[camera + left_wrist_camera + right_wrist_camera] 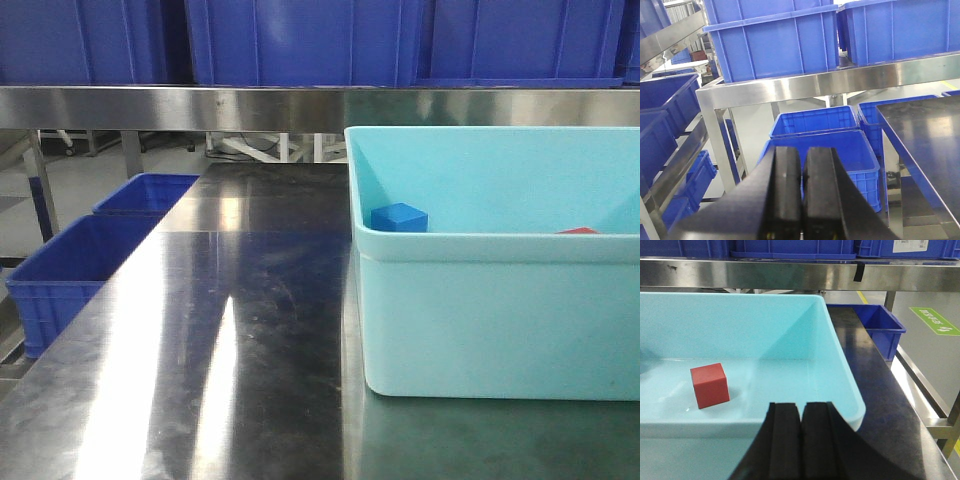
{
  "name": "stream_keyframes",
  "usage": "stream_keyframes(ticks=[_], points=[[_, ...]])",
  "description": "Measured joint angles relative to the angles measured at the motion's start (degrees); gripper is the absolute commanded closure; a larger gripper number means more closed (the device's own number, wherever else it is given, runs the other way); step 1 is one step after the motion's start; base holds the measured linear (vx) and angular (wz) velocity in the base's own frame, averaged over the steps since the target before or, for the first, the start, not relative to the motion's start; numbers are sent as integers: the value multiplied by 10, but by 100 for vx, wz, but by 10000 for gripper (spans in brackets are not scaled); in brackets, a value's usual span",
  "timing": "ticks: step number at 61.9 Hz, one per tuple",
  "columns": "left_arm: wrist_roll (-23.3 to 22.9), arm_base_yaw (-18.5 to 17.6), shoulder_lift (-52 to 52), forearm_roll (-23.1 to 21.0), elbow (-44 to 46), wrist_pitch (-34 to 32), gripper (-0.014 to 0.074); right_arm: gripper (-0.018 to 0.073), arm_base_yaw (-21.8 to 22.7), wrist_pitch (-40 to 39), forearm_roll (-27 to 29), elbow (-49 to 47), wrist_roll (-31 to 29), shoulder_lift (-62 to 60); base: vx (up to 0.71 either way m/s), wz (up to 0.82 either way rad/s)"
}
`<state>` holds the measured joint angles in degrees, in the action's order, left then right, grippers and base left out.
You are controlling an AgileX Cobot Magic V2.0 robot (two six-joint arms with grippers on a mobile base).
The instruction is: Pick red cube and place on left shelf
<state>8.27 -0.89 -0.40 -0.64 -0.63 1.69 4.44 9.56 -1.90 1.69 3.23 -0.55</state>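
Note:
The red cube [710,385] lies on the floor of the pale cyan tub [842,375], left of and beyond my right gripper [801,410]. That gripper is shut and empty, at the tub's near rim. In the front view only the cube's top [578,231] shows over the tub wall [480,310]. My left gripper [803,155] is shut and empty, held in the air left of the steel table. A steel-framed rack [675,167] with dark-blue crates stands at the left edge of the left wrist view. Neither gripper shows in the front view.
A small blue cube [399,217] sits in the tub's far left corner. A steel shelf [300,105] with blue crates runs above the table [240,330]. Blue crates [820,145] stand on the floor left of the table, one more [880,325] at the right.

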Motion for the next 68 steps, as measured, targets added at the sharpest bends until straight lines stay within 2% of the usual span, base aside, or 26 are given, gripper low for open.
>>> stream_keyframes(ticks=[68], points=[[0,0,0,0,0,0,491,502,0,0,-2,0,0,0,0,0]])
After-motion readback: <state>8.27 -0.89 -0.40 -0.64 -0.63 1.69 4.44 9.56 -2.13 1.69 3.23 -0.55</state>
